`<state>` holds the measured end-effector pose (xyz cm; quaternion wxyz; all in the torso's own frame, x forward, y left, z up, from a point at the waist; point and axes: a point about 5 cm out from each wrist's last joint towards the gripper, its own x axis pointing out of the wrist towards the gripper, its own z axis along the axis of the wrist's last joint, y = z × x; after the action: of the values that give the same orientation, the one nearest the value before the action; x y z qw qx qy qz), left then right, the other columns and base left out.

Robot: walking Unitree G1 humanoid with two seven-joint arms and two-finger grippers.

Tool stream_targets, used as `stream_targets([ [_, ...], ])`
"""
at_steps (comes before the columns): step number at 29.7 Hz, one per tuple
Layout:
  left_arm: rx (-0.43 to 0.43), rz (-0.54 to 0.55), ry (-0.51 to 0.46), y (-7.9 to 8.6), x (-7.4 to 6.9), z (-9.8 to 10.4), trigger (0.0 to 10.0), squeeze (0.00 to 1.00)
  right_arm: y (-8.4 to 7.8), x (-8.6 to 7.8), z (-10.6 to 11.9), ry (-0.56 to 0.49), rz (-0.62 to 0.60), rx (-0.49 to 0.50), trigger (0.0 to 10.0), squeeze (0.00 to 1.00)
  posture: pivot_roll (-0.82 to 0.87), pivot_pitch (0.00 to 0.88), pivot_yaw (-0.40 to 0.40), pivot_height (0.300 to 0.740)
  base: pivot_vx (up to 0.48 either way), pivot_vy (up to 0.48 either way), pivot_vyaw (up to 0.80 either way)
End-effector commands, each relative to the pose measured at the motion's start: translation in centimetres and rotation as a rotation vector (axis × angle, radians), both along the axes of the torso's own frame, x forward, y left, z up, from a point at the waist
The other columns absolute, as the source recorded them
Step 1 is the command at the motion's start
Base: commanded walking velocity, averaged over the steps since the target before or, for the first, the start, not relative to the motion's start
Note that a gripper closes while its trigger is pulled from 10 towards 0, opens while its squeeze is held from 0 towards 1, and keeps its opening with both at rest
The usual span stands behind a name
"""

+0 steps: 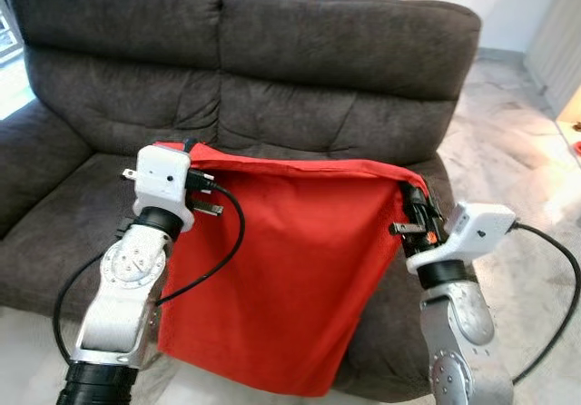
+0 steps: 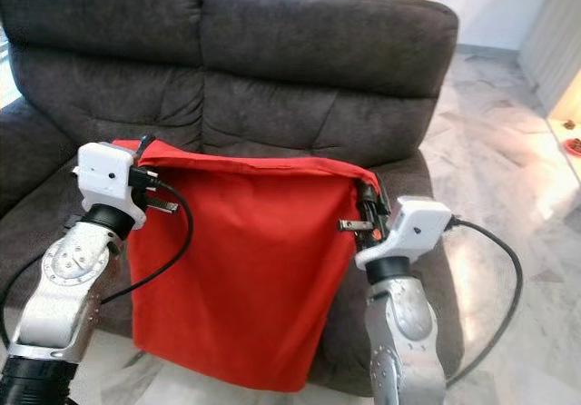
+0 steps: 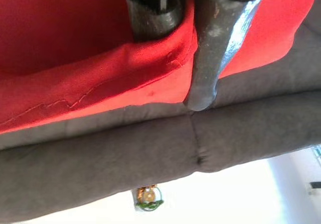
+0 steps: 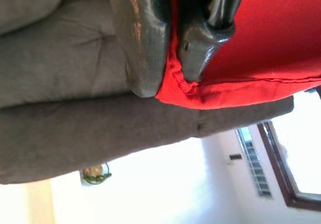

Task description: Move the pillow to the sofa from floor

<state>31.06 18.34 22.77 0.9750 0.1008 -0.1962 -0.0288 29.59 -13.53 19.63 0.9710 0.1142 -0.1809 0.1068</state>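
1 red pillow [image 1: 290, 278], flat, rectangular and of smooth woven cloth with a stitched hem, hangs between 2 grippers in front of 1 dark grey sofa [image 1: 345, 51] of soft, suede-like fabric with 2 padded back cushions. The left gripper [image 3: 186, 58] pinches the pillow's upper corner between its 2 black fingers; the right gripper [image 4: 170, 68] is clamped likewise on the opposite upper corner. Beyond both grippers lies the sofa seat; beside the right arm, glossy marble floor [image 1: 517, 160].

Dark grey sofa [image 1: 345, 51] stands on pale marble floor [image 1: 517, 151], its seat bare.
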Motion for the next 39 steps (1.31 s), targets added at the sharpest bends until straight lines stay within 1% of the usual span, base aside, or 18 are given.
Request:
stream_targets([
  [1,-0.003,0.002,-0.178,-0.1,-0.9,4.1,10.0,0.0,-0.6,-0.1,2.6,-0.109,-0.017,0.009,10.0,0.0,0.02,0.116,0.02,0.74,0.266,0.0,0.0],
  [2,-0.003,0.002,-0.178,-0.1,-0.9,4.1,10.0,0.0,-0.6,-0.1,2.6,-0.109,-0.017,0.009,10.0,0.0,0.02,0.116,0.02,0.74,0.266,0.0,0.0],
  [7,-0.011,0.015,-0.22,0.2,-1.0,5.5,10.0,0.0,0.6,-0.2,4.2,-0.173,0.042,-0.022,10.0,0.0,0.03,0.117,0.017,0.74,0.264,0.0,0.0],
  [12,-0.009,0.017,-0.226,0.3,-1.1,5.7,10.0,0.0,0.8,-0.1,4.5,-0.187,0.05,-0.037,10.0,0.0,0.02,0.118,0.016,0.74,0.263,0.0,0.12],
  [14,-0.007,0.021,-0.22,0.3,-1.1,5.6,10.0,0.0,1.1,0.0,4.1,-0.176,0.064,-0.061,10.0,0.0,0.03,0.117,0.014,0.74,0.261,0.0,0.69],
  [15,-0.012,0.019,-0.207,0.4,-1.0,5.3,10.0,0.0,1.1,0.1,3.8,-0.155,0.069,-0.043,10.0,0.0,0.03,0.117,0.014,0.74,0.0,0.0,0.0],
  [17,-0.017,-0.001,-0.167,0.2,-0.9,4.5,10.0,0.0,1.1,0.2,3.4,-0.135,0.066,-0.036,10.0,0.0,0.03,0.118,0.014,0.74,0.0,0.0,0.0],
  [19,-0.055,-0.031,-0.114,0.1,-0.7,3.8,10.0,0.0,0.9,0.3,3.0,-0.123,0.062,-0.046,10.0,0.0,0.03,0.118,0.015,0.74,0.0,0.0,0.0],
  [21,-0.059,-0.06,-0.096,-0.2,-0.8,3.6,10.0,0.0,0.8,0.4,2.8,-0.108,0.051,-0.052,10.0,0.0,0.03,0.12,0.015,0.74,0.0,0.0,0.0],
  [24,-0.056,-0.066,-0.095,-0.2,-0.8,3.7,10.0,0.0,0.8,0.4,2.7,-0.105,0.049,-0.053,10.0,0.0,0.03,0.12,0.015,0.74,0.0,0.0,0.0],
  [27,-0.026,-0.102,-0.098,-0.6,-0.9,4.1,10.0,0.0,1.0,0.7,2.9,-0.111,0.048,-0.039,10.0,0.0,0.03,0.121,0.015,0.74,0.0,0.0,0.0],
  [30,-0.019,-0.073,-0.124,-0.2,-0.7,4.6,10.0,0.0,1.1,0.9,3.4,-0.128,0.052,-0.027,10.0,0.0,0.03,0.119,0.017,0.74,0.0,0.0,0.0],
  [34,-0.013,-0.065,-0.116,0.0,-0.7,4.5,10.0,0.0,1.1,1.1,3.4,-0.127,0.05,-0.026,10.0,0.0,0.03,0.118,0.017,0.74,0.0,0.0,0.0],
  [39,-0.022,-0.082,-0.112,-0.5,-0.9,4.3,10.0,0.0,1.1,1.0,2.8,-0.105,0.049,-0.034,10.0,0.0,0.04,0.12,0.018,0.74,0.222,0.0,0.0],
])
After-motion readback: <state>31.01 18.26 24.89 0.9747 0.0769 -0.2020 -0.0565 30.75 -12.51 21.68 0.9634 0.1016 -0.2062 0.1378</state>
